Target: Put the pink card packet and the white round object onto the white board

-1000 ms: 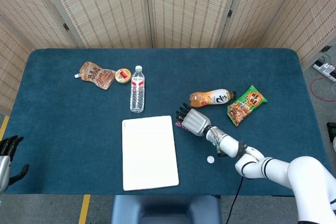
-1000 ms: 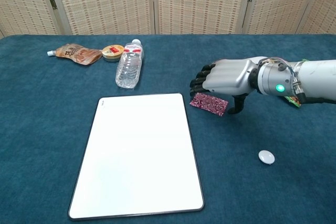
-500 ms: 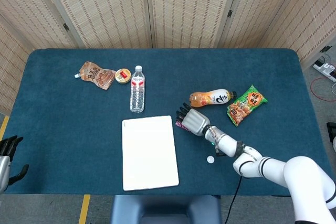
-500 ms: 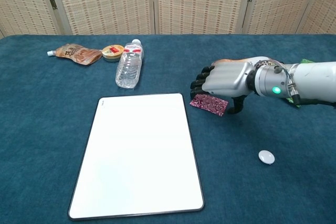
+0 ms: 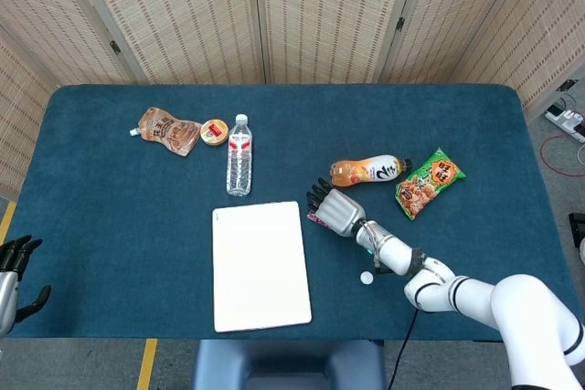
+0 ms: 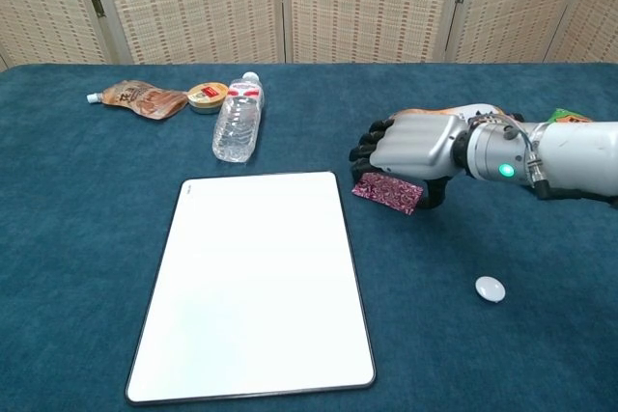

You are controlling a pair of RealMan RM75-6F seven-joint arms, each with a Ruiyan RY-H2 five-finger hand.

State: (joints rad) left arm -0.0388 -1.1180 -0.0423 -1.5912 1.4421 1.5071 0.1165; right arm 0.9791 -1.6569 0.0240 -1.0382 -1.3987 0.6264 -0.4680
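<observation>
Hovering over the pink card packet (image 6: 387, 192), the right hand (image 6: 410, 147) curls its fingers around it; whether it grips is unclear. The white board (image 6: 253, 282) lies just beyond its fingertips, the white round object (image 6: 490, 288) on the near side of its wrist.

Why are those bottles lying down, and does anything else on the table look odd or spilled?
Nothing looks spilled or damaged. The water bottle and the orange drink bottle simply lie on their sides, caps on. The pink card packet sits tilted, partly under the right hand, just off the white board.
</observation>
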